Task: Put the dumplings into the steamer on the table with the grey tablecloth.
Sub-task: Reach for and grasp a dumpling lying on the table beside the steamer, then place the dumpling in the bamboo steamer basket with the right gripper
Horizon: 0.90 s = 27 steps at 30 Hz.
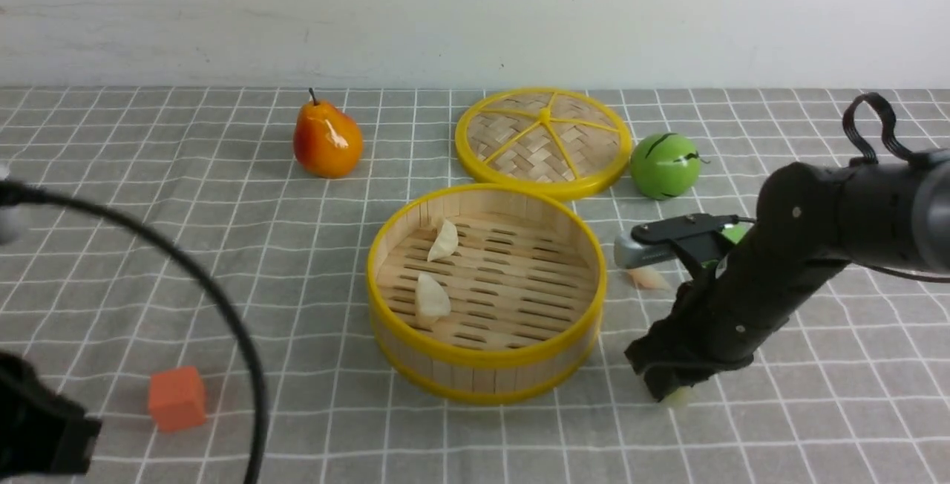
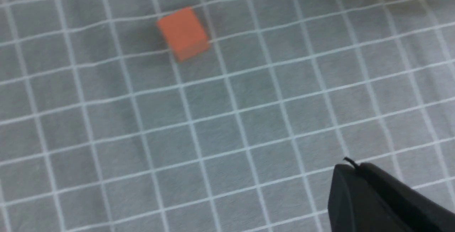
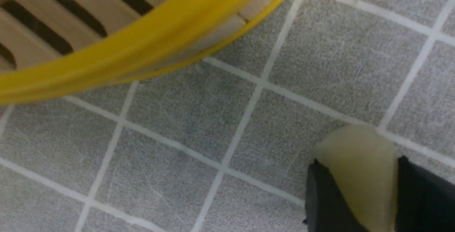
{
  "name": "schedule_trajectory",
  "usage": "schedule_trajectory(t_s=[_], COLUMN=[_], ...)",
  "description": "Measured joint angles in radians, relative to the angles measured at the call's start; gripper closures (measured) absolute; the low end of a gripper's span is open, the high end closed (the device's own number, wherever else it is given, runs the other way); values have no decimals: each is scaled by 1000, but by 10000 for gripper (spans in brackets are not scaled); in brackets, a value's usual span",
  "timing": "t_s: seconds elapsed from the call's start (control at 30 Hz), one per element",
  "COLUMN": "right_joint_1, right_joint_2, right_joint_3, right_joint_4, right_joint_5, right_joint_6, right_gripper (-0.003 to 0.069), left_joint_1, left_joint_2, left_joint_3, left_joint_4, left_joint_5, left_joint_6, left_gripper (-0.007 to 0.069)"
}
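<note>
The steamer [image 1: 486,365] stands at the table's middle on the grey tablecloth [image 1: 223,246]. Two dumplings lie on its slatted floor: one [image 1: 444,241] at the far left, one [image 1: 431,298] nearer. A third dumpling [image 1: 647,278] lies on the cloth right of the steamer. My right gripper [image 1: 672,393] is low over the cloth just right of the steamer's near side, shut on the fourth dumpling [image 3: 362,168], pale yellowish, between both fingers. The steamer's rim [image 3: 142,50] shows close by in the right wrist view. My left gripper [image 2: 350,175] is shut and empty, over bare cloth at the near left.
The woven yellow-rimmed lid [image 1: 543,141] lies behind the steamer. An orange-red pear [image 1: 326,140] stands at the back left, a green ball [image 1: 665,165] right of the lid. An orange cube [image 1: 177,399] sits near left and also shows in the left wrist view [image 2: 183,32]. A green cube [image 1: 733,232] peeks behind my right arm.
</note>
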Motion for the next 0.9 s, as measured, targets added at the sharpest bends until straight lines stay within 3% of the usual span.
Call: schedule_trajectory(t_s=[0.23, 0.37, 0.57, 0.77, 0.9], right_joint_1=[9, 81, 185, 197, 197], right_joint_2=[-38, -55, 38, 149, 155], right_joint_3=[-132, -268, -291, -291, -291], right_joint_4=[-12, 43, 81, 100, 148], right_joint_5=[127, 111, -69, -119, -123], right_joint_6=[-7, -59, -169, -181, -180], right_gripper=[419, 419, 419, 412, 295], left_joint_1=[0, 0, 0, 0, 0], left_joint_2=[-244, -398, -532, -559, -561], left_joint_3=[233, 369, 409, 410, 410], left_joint_4=[205, 277, 336, 341, 340], left_joint_5=[-61, -183, -270, -282, -285], left_joint_6=[-226, -345, -374, -374, -374], left_gripper=[638, 638, 638, 638, 638])
